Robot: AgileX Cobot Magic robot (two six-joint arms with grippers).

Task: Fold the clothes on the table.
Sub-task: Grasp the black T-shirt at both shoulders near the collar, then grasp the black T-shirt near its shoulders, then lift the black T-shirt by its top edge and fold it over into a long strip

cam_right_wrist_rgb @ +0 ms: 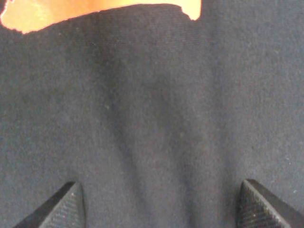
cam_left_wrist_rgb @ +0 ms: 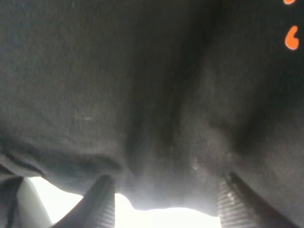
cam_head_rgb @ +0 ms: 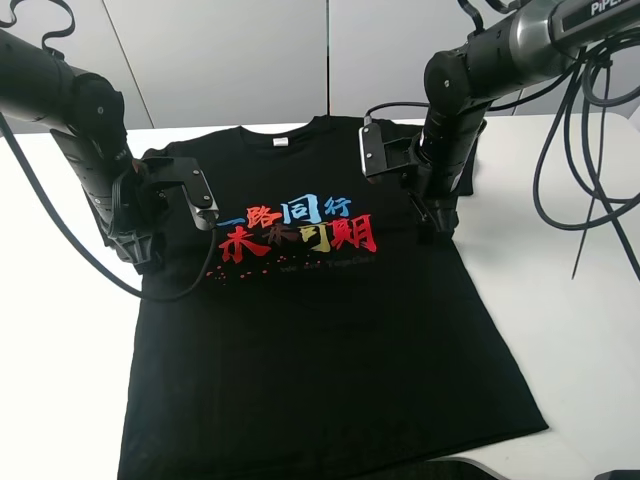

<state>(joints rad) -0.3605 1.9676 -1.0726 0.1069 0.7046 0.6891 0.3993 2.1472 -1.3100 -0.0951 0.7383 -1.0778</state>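
Observation:
The black T-shirt (cam_head_rgb: 320, 330) lies flat on the white table (cam_head_rgb: 570, 300), collar at the far side, with the red, blue and yellow characters (cam_head_rgb: 300, 230) facing up. My left gripper (cam_head_rgb: 145, 255) points down at the shirt's left side by the sleeve. In the left wrist view (cam_left_wrist_rgb: 166, 204) its fingers (cam_left_wrist_rgb: 102, 202) stand wide apart over the cloth's edge, with white table showing below. My right gripper (cam_head_rgb: 440, 228) points down at the shirt's right side below the sleeve. In the right wrist view (cam_right_wrist_rgb: 161, 209) it is open, with black cloth (cam_right_wrist_rgb: 152, 118) between the fingertips (cam_right_wrist_rgb: 64, 206).
Black cables (cam_head_rgb: 590, 150) hang from the right arm over the table's right part. Grey wall panels (cam_head_rgb: 250, 50) stand behind the table. The shirt's hem (cam_head_rgb: 330, 465) reaches the near edge of the view.

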